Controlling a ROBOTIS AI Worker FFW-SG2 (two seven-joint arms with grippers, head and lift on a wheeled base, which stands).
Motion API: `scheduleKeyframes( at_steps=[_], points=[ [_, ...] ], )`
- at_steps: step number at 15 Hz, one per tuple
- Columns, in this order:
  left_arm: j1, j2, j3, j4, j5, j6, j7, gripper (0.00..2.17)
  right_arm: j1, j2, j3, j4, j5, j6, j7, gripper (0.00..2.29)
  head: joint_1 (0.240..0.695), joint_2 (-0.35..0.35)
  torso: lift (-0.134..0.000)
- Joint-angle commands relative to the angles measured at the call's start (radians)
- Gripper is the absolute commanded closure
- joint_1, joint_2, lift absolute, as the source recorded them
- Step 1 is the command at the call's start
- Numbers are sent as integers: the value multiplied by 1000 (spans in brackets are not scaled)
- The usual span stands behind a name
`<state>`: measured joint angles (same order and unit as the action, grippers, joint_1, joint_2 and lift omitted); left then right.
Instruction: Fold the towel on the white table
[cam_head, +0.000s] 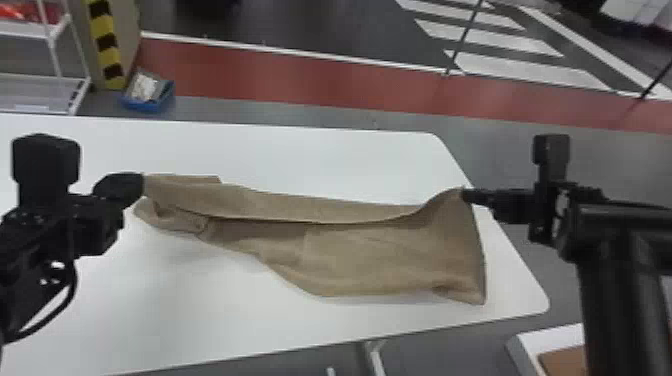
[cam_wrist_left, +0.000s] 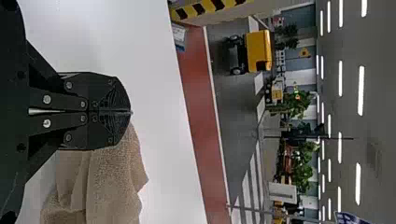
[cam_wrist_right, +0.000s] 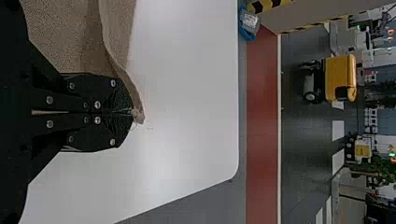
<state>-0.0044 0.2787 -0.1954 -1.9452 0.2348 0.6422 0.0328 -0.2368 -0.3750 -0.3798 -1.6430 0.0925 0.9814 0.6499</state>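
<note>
Brown, soft cloth with a fine, grainy surface makes the towel (cam_head: 380, 255). It has a long shape, narrow at its left end and wide at its right end. Along the side toward the far edge of the worktop (cam_head: 280, 155), one layer is turned over as a smooth band, and below this band runs a dark, curved shadow. At the left end the cloth is bunched, with rounded folds and a loose flap. The near side goes in a wavy line, and its right corner lies on the worktop, not far from the right edge.

The towel lies between the two tools. The left tool (cam_head: 142, 185) is closed on its far left part; in the left wrist view the cloth hangs in soft pleats from the closed fingertips. The right tool (cam_head: 464, 194) is also closed and pinches the far right corner, which is lifted into a thin peak beside the right edge of the worktop. Both tools are black, with flat fingers and small round screws.

The worktop is white, smooth and flat, with rounded corners at its right end. Beyond its far edge, a blue box (cam_head: 148, 106) stands on the floor beside a post (cam_head: 106, 46) with yellow and black stripes.
</note>
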Motion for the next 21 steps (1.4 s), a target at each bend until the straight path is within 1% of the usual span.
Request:
scheduleKeyframes(
  at_steps=[1, 2, 3, 4, 5, 6, 7, 9, 10, 11, 12, 13, 15, 17, 18, 19, 20, 21],
  points=[
    [40, 11, 67, -141, 60, 47, 19, 1420, -4, -25, -59, -95, -62, 67, 2, 1393, 695, -295, -120],
    [53, 16, 99, -192, 98, 72, 33, 1420, -9, -35, -82, -109, -91, 89, 7, 1393, 689, -296, -120],
    [61, 22, 131, -244, 149, 90, 35, 1420, -10, -50, -126, -116, -128, 104, 7, 1393, 672, -296, -120],
    [69, 25, 168, -290, 196, 127, 38, 1420, -10, -58, -168, -118, -168, 110, 7, 1393, 658, -296, -120],
    [72, 30, 198, -324, 233, 176, 52, 1420, -7, -61, -202, -120, -195, 110, 7, 1396, 628, -307, -120],
    [81, 39, 226, -353, 264, 198, 68, 1420, 4, -64, -232, -121, -218, 110, 8, 1393, 618, -313, -120],
    [92, 45, 241, -379, 268, 231, 68, 1420, 22, -70, -261, -126, -244, 116, 8, 1393, 608, -318, -120],
    [112, 45, 251, -434, 268, 308, 82, 1420, 74, -68, -284, -182, -261, 135, 22, 1396, 604, -333, -120],
    [127, 45, 264, -468, 268, 354, 90, 1420, 88, -58, -288, -222, -280, 147, 27, 1393, 609, -337, -120],
    [132, 45, 266, -477, 265, 360, 91, 1420, 97, -45, -289, -251, -286, 147, 27, 1393, 617, -338, -120],
    [132, 46, 266, -477, 265, 360, 95, 1420, 97, -38, -277, -259, -281, 147, 23, 1393, 622, -336, -120],
    [123, 50, 264, -471, 261, 360, 95, 1420, 77, -21, -249, -256, -274, 147, 20, 1393, 626, -332, -120],
    [78, 54, 260, -400, 262, 357, 91, 1420, 22, 18, -194, -210, -223, 138, 10, 1393, 627, -310, -120],
    [3, 60, 241, -278, 262, 339, 85, 1420, -87, 60, -120, -83, -154, 92, 7, 1393, 626, -282, -120],
    [-25, 60, 229, -233, 259, 330, 84, 1420, -133, 77, -97, -21, -129, 67, 4, 1396, 626, -263, -120],
    [-71, 71, 200, -173, 250, 299, 84, 1420, -199, 93, -70, 52, -93, 46, 4, 1393, 621, -224, -120],
    [-124, 79, 172, -106, 244, 271, 82, 1420, -271, 110, -44, 129, -56, 3, 0, 1396, 615, -207, -120],
    [-189, 82, 139, -26, 232, 231, 82, 1420, -334, 116, -19, 198, -24, -37, -1, 1396, 604, -192, -120]
  ],
)
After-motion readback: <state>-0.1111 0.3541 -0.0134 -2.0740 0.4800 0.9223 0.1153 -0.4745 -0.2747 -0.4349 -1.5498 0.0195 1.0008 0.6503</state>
